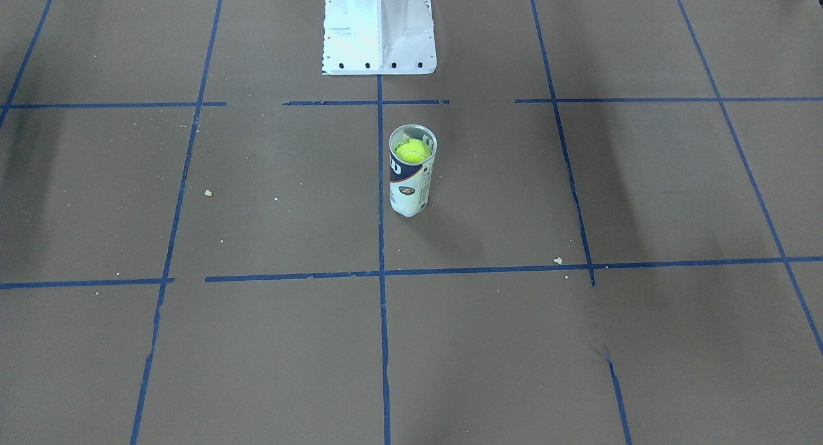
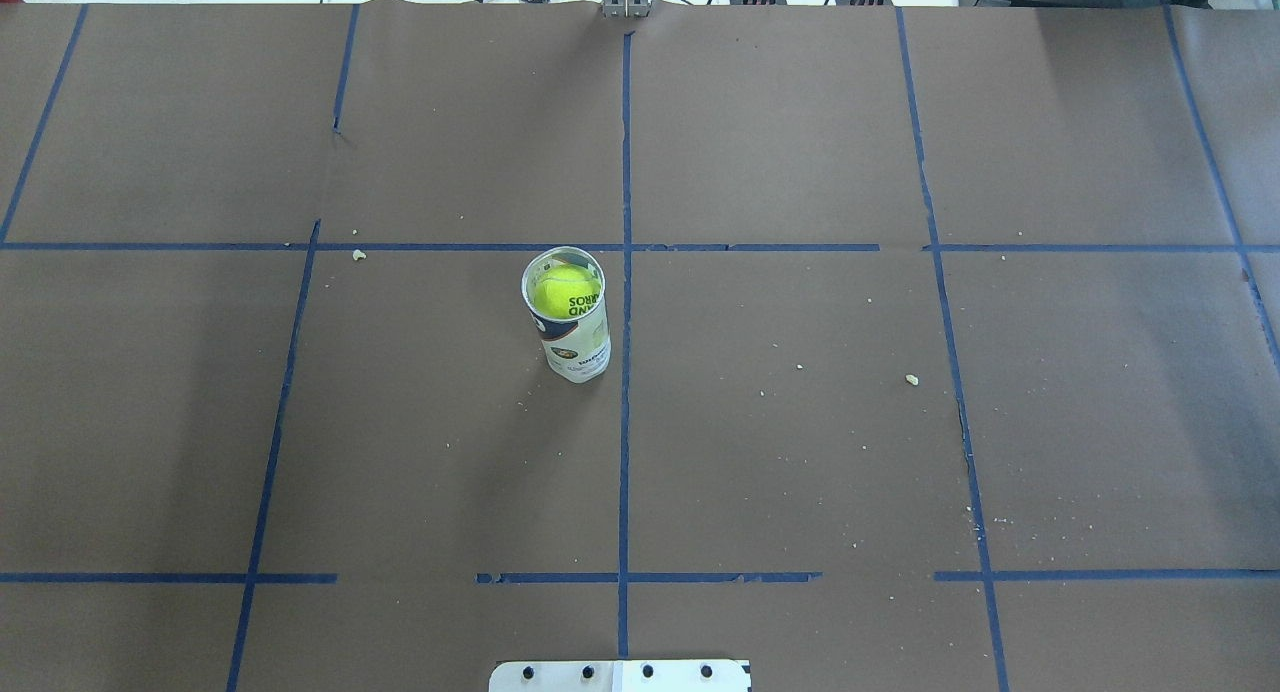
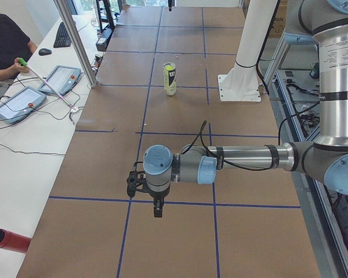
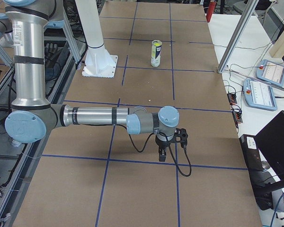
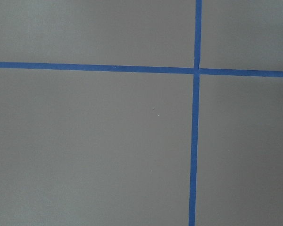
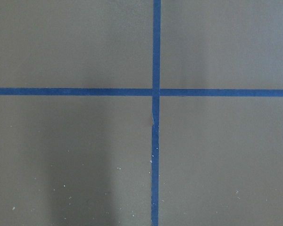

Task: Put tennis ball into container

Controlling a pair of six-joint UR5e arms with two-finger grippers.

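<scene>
**Item:** tennis ball (image 2: 562, 290). Fuzzy yellow-green with dark lettering, lodged inside the container (image 2: 577, 347) just below its open rim.

**Holder:** clear tube with a white and navy label. It stands upright near the middle of the surface, well apart from every edge and just beside the centre tape line (image 2: 625, 422) on the robot's left.

**Step in hand (judged):** placement looks complete, and only the retreat remains. To do it well, leave the tube untouched and route any arm motion wide of it, since a tall, narrow tube probably tips easily.

**Left arm** (image 3: 243, 157): reaches over the surface toward its left end edge, jaws pointing down. Whether they are parted or closed cannot be told.

**Right arm** (image 4: 94, 116): the same posture toward the right end edge, jaw state likewise untellable.

**Relation:** the ball lies well apart from both sets of jaws. Both wrist views show only bare surface and crossed tape.
</scene>
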